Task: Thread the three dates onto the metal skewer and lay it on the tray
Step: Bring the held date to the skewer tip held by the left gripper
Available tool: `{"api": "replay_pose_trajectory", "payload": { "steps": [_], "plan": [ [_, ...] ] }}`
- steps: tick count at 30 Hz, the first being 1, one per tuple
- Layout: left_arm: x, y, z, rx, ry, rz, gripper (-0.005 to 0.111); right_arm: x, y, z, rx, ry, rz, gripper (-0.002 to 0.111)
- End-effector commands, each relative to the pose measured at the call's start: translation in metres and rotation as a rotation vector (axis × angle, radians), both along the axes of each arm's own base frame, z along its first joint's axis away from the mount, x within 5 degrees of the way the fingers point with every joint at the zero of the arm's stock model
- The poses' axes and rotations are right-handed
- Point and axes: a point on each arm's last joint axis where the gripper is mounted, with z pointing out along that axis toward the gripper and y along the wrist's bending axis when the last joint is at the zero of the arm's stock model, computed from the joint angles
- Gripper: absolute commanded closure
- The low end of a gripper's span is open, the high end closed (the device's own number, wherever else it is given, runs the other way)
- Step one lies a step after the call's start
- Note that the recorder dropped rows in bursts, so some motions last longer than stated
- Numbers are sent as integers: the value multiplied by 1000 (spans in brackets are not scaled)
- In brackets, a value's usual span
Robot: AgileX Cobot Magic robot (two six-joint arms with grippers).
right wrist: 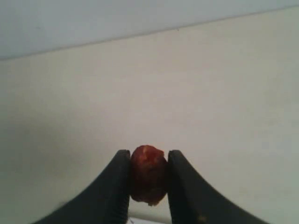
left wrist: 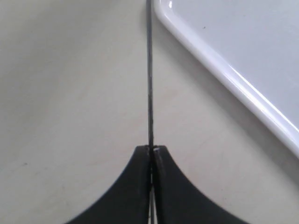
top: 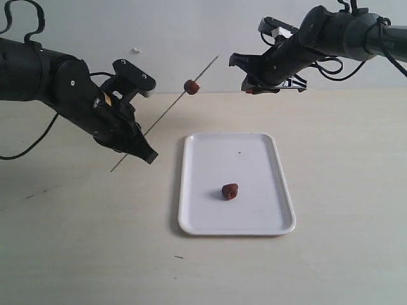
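The left gripper [top: 147,155] pinched the skewer [top: 166,112] with one date [top: 191,86] on it, held up toward the desk's far edge, the right gripper [top: 250,89] squeezed a second date [right wrist: 148,173], a third date [top: 230,191] lay on the tray [top: 191,222] mid-desk, and a crooked push could make the skewer miss or slip.

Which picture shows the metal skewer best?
The exterior view: the whole skewer shows, slanted, held by the left hand, one date on it. The left wrist view shows only a stretch beyond the hand; the right wrist view shows none.
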Motion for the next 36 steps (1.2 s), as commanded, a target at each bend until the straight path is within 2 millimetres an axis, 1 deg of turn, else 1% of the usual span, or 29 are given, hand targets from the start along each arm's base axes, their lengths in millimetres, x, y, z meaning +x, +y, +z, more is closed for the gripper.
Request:
{"api": "replay_pose_trajectory", "payload": {
  "steps": [1,3,5,10,12,17,20,25,29,36],
  "plan": [
    [-6,-2,-9,-2,105,25,107,4,-10,9,40,-55,-43,81],
    [-7,-2,-16,13,139,27,107,5,-12,10,63,-59,-58,81],
    [-6,-3,-26,28,168,27,107,5,-10,11,103,-60,-62,81],
    [7,-10,-40,7,154,38,107,5,1,17,218,-90,-3,81],
    [12,-13,-42,-17,130,46,107,5,4,20,261,-99,17,81],
    [17,-17,-40,-61,112,69,107,5,5,21,271,-105,17,81],
    [15,-21,-40,-69,120,51,107,6,5,21,269,-107,17,81],
    [7,-33,-40,-70,137,-18,107,7,3,21,258,-123,8,81],
    [5,-39,-39,-75,124,-33,107,7,3,21,251,-127,15,81],
    [6,-40,-37,-119,125,24,107,6,4,21,252,-122,22,81]
  ]
}}
